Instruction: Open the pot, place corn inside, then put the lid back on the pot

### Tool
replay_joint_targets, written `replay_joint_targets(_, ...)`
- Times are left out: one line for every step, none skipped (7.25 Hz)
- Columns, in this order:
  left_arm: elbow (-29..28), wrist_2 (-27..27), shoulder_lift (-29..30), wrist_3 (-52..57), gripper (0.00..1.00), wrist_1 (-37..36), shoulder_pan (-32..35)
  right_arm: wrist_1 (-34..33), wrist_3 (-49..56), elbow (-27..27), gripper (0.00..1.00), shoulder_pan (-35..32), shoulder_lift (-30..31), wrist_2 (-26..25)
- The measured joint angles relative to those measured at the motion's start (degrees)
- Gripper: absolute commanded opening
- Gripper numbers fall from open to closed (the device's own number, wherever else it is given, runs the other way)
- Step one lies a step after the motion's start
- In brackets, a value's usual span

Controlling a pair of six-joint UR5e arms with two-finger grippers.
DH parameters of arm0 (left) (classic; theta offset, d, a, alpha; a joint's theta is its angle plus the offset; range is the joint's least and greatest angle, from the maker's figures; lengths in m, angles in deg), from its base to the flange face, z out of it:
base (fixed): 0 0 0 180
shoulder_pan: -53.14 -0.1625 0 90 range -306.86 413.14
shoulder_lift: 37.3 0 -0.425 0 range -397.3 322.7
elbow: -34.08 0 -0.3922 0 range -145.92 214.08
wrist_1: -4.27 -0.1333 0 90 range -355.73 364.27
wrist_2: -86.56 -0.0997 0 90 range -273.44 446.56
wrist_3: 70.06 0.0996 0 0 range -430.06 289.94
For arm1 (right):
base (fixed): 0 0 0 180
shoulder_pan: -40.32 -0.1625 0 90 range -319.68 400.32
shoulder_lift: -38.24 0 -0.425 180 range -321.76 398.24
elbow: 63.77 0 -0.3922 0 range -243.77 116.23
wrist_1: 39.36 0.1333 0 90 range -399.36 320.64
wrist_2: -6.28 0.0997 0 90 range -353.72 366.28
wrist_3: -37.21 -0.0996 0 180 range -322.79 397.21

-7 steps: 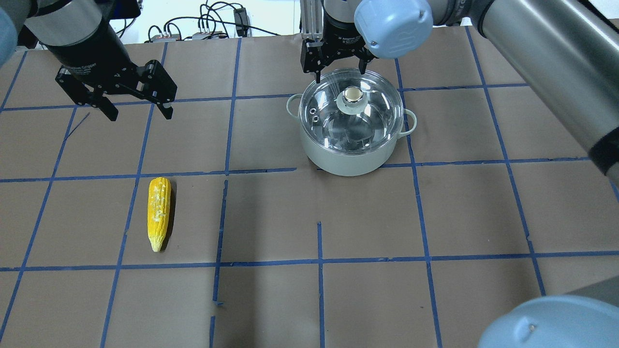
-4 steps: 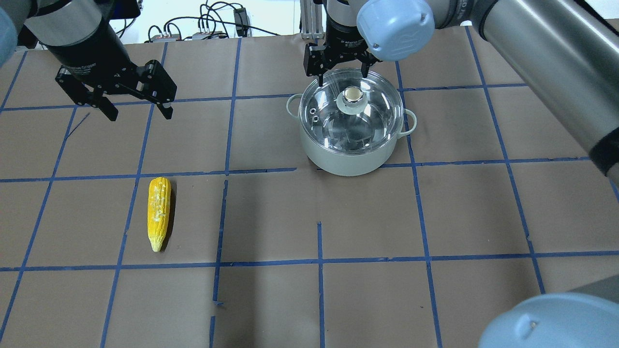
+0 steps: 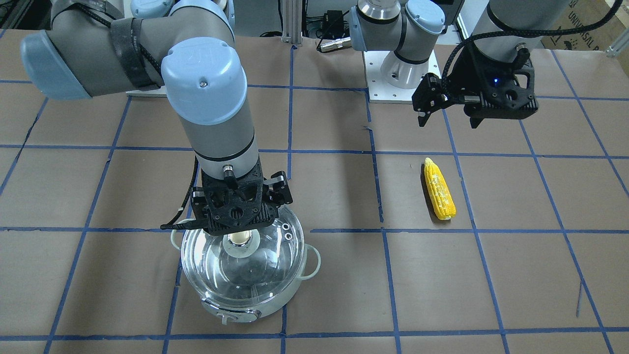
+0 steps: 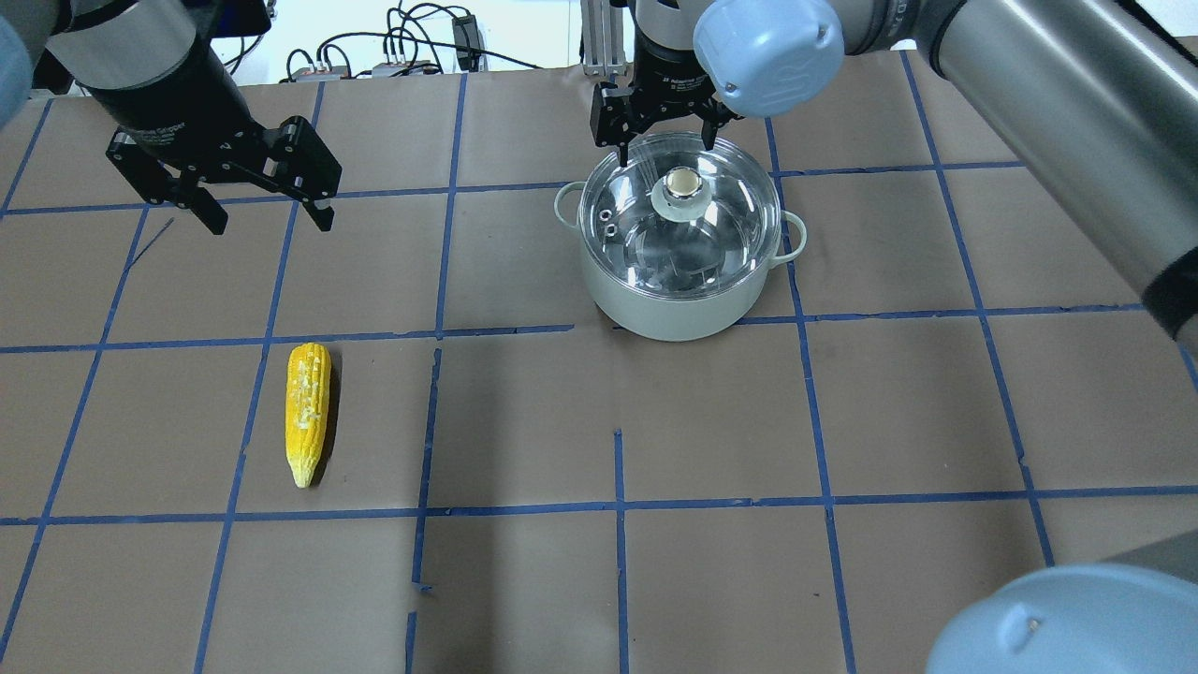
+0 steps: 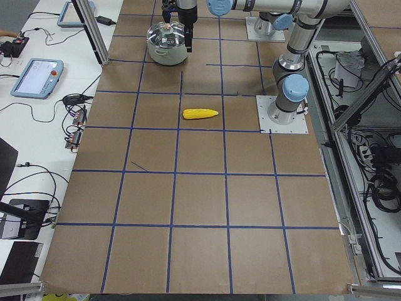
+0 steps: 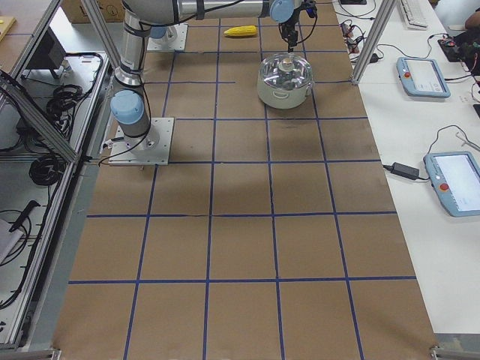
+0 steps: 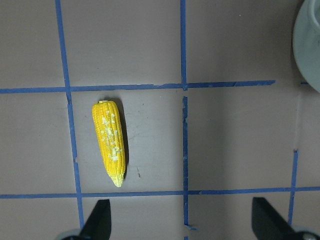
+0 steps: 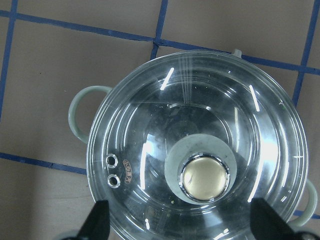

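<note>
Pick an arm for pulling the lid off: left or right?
Right. The right gripper hangs open over the lid, the knob between its jaws in the wrist view. The left gripper hovers open far from the pot, nearer the corn, so it probably suits the corn step.

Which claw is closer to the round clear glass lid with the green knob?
Right. The right claw hangs open just above the clear glass lid; the left claw hangs open far to the side, nearer the yellow corn cob.

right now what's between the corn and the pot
Only bare table paper with blue tape lines between the corn and the pot, shown in the overhead view.
</note>
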Motion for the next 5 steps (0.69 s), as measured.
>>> replay_joint_targets(0.01, 0.02, 0.01, 0.00, 1.00, 0.00, 0.00, -0.05, -0.04, -0.17, 1.00, -0.11, 0.00, 0.01)
replay_joint_targets(0.03, 0.04, 0.05, 0.00, 1.00, 0.02, -0.01, -0.12, -0.13, -0.39, 1.00, -0.31, -0.01, 0.02)
replay_joint_targets(0.03, 0.02, 0.07, 0.00, 1.00, 0.03, -0.01, -0.17, -0.21, -0.55, 1.00, -0.41, -0.05, 0.02)
replay_joint_targets(0.03, 0.01, 0.08, 0.00, 1.00, 0.02, -0.01, -0.17, -0.23, -0.68, 1.00, -0.41, -0.07, 0.02)
replay_joint_targets(0.03, 0.00, 0.08, 0.00, 1.00, 0.01, -0.01, -0.16, -0.20, -0.79, 1.00, -0.42, -0.07, 0.02)
